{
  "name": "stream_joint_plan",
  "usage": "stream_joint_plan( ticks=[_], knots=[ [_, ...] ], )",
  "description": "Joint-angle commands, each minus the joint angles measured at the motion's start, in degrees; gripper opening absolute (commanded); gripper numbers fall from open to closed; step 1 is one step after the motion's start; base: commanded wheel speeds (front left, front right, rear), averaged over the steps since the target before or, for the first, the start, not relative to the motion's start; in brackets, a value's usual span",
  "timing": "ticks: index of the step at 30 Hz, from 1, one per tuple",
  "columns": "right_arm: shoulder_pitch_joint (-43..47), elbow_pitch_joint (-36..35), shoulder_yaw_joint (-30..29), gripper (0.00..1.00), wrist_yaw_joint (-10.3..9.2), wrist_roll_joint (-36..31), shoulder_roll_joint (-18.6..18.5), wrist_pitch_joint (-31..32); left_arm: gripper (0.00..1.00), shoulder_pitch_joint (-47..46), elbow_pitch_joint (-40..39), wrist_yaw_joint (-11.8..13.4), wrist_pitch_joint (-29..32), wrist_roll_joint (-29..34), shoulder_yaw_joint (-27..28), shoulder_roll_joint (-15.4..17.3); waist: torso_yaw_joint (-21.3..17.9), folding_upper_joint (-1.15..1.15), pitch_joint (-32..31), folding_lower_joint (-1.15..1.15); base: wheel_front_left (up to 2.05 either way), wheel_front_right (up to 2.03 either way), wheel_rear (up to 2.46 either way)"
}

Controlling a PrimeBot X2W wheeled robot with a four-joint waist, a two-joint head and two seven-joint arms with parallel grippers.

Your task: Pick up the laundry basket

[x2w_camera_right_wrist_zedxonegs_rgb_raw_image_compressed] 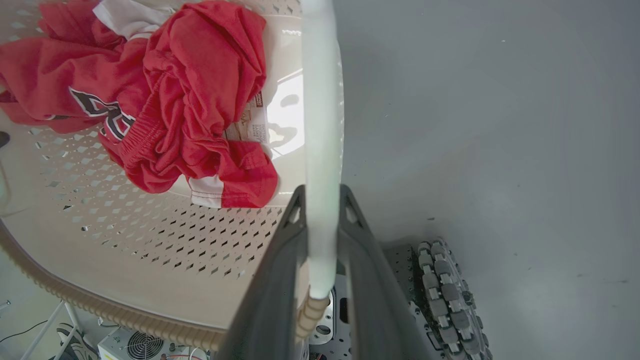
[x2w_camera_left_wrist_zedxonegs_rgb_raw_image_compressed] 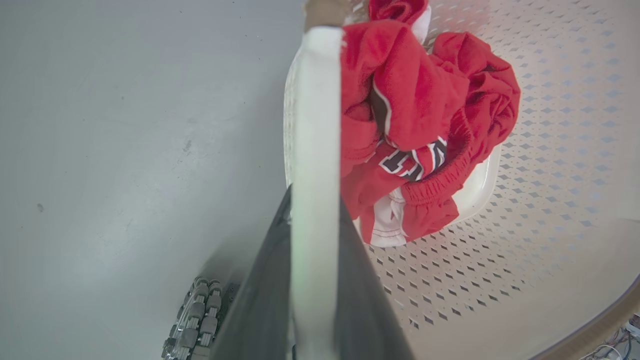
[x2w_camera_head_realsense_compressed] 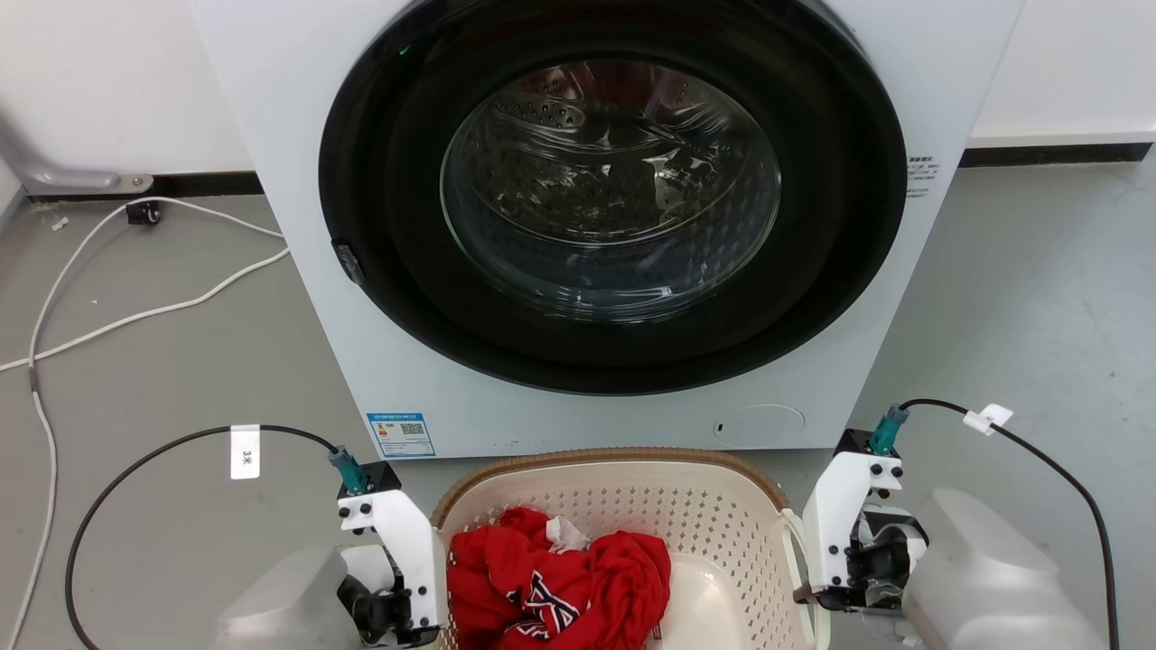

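Note:
The laundry basket (x2w_camera_head_realsense_compressed: 607,457) is cream with perforated walls and a brown woven-look rim. It sits low in the head view, just in front of the washing machine. Red clothes (x2w_camera_head_realsense_compressed: 560,578) lie inside it. My left gripper (x2w_camera_head_realsense_compressed: 397,614) is at the basket's left side. In the left wrist view it (x2w_camera_left_wrist_zedxonegs_rgb_raw_image_compressed: 315,200) is shut on the white left handle (x2w_camera_left_wrist_zedxonegs_rgb_raw_image_compressed: 317,100). My right gripper (x2w_camera_head_realsense_compressed: 835,591) is at the right side. The right wrist view shows it (x2w_camera_right_wrist_zedxonegs_rgb_raw_image_compressed: 321,192) shut on the white right handle (x2w_camera_right_wrist_zedxonegs_rgb_raw_image_compressed: 320,100). I cannot tell whether the basket touches the floor.
The white washing machine (x2w_camera_head_realsense_compressed: 298,181) stands close behind the basket with its round door shut. White cables (x2w_camera_head_realsense_compressed: 135,316) trail over the grey floor at the left. My base's roller wheels (x2w_camera_right_wrist_zedxonegs_rgb_raw_image_compressed: 445,290) are below the basket's right side.

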Motion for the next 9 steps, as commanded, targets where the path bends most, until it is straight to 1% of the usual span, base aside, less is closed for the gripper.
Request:
stream_joint_plan(
  ticks=[1,9],
  knots=[
    [-0.74,-0.43,-0.01,0.00,0.21,0.72,1.39,-0.17,0.00,-0.30,-0.76,-0.76,-0.36,-0.50,-0.05,-1.33,0.04,0.00,-0.01,0.00,0.00,0.00,0.00],
    [-0.61,-0.43,-0.02,0.00,0.21,0.68,1.39,-0.17,0.00,-0.06,-0.86,-0.76,-0.40,-0.99,-0.32,-1.28,-0.03,0.00,0.00,0.00,0.00,0.00,0.00]
  ],
)
